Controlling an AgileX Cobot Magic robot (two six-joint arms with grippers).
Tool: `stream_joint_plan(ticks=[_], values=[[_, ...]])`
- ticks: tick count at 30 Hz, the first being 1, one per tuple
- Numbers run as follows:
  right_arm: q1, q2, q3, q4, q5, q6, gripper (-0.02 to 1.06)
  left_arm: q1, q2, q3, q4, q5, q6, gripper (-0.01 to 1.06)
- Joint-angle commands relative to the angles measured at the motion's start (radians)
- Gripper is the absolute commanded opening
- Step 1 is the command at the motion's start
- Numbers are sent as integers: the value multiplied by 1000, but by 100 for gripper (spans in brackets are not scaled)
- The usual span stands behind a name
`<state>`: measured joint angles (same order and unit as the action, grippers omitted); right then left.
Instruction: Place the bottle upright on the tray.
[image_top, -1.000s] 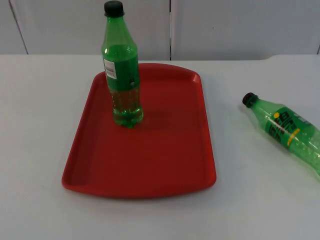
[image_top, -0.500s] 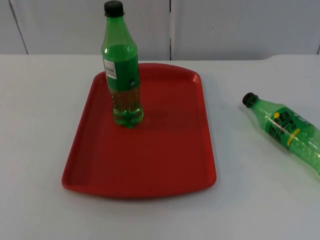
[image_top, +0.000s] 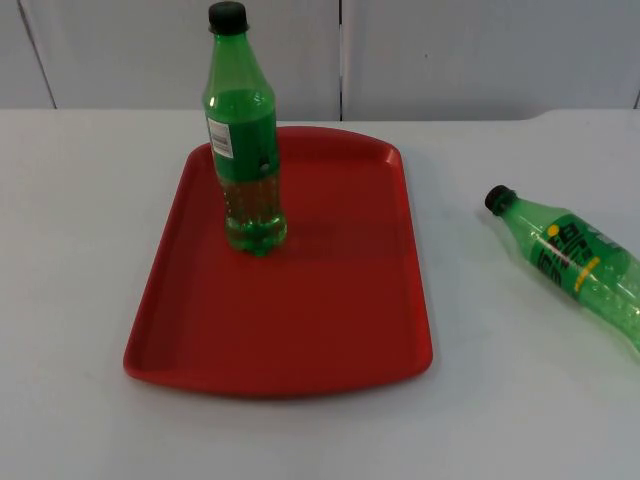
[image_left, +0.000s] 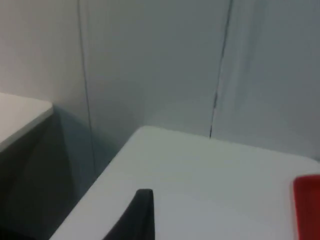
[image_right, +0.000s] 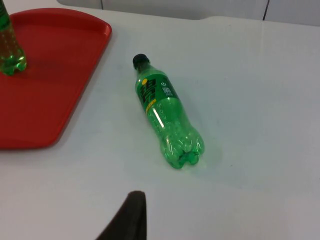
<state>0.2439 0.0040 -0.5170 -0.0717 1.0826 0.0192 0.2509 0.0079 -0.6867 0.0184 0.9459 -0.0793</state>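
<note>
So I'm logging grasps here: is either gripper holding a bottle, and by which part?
Nothing is held. One bottle stands upright on the red tray; the other bottle lies on its side on the white table, with nothing touching it.

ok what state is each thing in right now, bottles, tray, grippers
standing bottle: upright on the tray, cap on
lying bottle: on its side on the table, right of the tray, cap on
red tray: flat on the table, holding one bottle
left gripper: over the table beside the tray, moving
right gripper: above the table near the lying bottle, holding nothing
</note>
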Motion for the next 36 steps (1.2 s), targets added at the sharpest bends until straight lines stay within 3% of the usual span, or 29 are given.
stream_joint_plan(ticks=[1, 5, 11, 19, 24, 36], values=[[0, -4, 0, 0, -6, -8, 105, -6, -8, 27, -29, 20, 50, 105], [0, -4, 0, 2, -6, -8, 105, -21, -8, 92, -114, 34, 128, 105], [0, -4, 0, 2, -6, -8, 105, -21, -8, 160, -106, 36, 128, 105], [0, -4, 0, 2, -6, -8, 105, -59, -8, 164, -108, 37, 126, 105], [0, -4, 0, 2, -6, -8, 105, -93, -8, 176, -108, 107, 126, 105], [0, -4, 0, 2, -6, -8, 105, -98, -8, 193, -112, 129, 126, 105]])
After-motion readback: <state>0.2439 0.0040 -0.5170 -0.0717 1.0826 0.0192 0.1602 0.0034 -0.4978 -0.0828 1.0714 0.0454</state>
